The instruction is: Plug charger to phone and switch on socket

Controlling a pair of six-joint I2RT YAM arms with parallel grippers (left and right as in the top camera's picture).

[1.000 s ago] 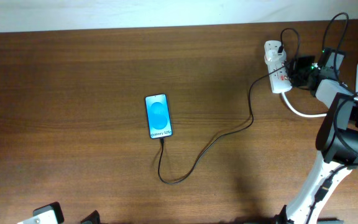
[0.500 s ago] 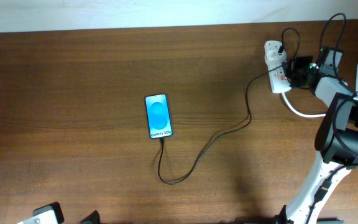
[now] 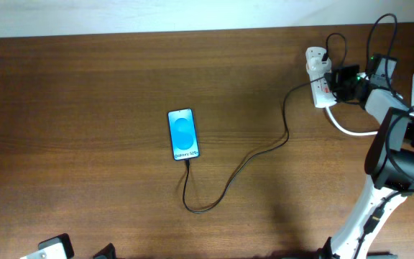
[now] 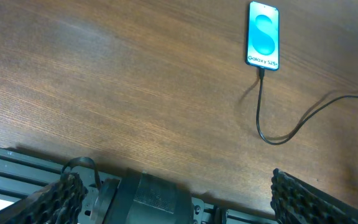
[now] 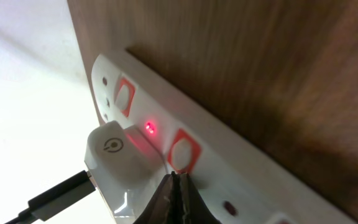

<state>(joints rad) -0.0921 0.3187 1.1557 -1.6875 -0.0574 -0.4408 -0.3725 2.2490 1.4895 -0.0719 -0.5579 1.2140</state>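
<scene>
Red light (image 5: 149, 128) glows on the socket (image 5: 229, 163) where closed right fingers (image 5: 165, 202) touch; left fingers (image 4: 62, 196) wide.

The dark wooden table (image 3: 85, 108) carries a phone (image 3: 183, 134) lying flat, screen up, near its middle. A thin black cable (image 3: 243, 164) leaves the phone's lower edge, loops, and snakes across the wood to a white power strip (image 3: 320, 97) at the far right edge. The strip's thick white cord (image 3: 351, 130) curves off to the right.

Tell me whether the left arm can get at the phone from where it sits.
Probably yes. The left gripper sits open at the near edge of the table, with only bare wood between it and the phone. The charger leaves the phone's near end; reach is unproven.
</scene>
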